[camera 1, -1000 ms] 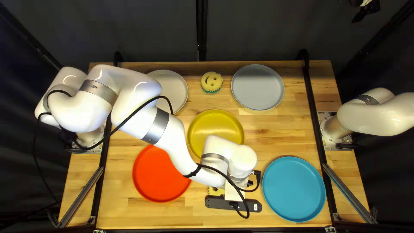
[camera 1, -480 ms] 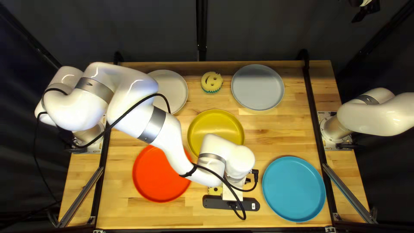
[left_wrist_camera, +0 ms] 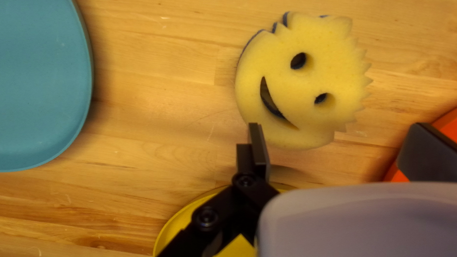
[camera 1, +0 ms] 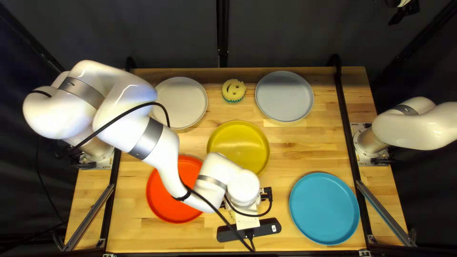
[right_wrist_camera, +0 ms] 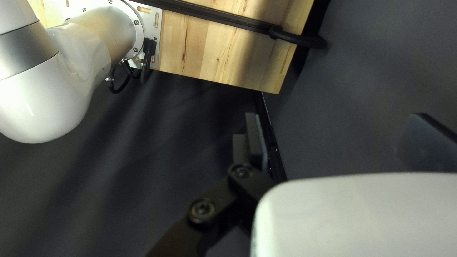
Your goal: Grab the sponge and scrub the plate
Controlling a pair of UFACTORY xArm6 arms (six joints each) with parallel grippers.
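Note:
Beneath my left gripper [camera 1: 246,218], a yellow smiley sponge [camera 1: 232,216] shows only in part in the top left view, its remainder covered by the wrist. In the left wrist view this sponge [left_wrist_camera: 304,81] lies flat, smiling face up with a dark blue underside, ahead of my left gripper [left_wrist_camera: 340,147], whose fingers stand wide apart and hold nothing. Another yellow smiley sponge [camera 1: 233,89], green underneath, rests between the white plate [camera 1: 183,102] and the grey plate [camera 1: 284,96]. My right gripper [right_wrist_camera: 340,140] is open over the dark curtain beyond the table, with nothing in it.
A red plate [camera 1: 164,200] is partly under my left arm. The yellow plate [camera 1: 243,143] sits mid-table by the left wrist, and a blue plate [camera 1: 323,208] is right of the sponge. My right arm [camera 1: 419,124] stays beyond the table's right side.
My left arm has swung toward the left of the top left view, its wrist turning slightly, and now hides more of the near sponge. My right arm, the plates and both sponges look unmoved.

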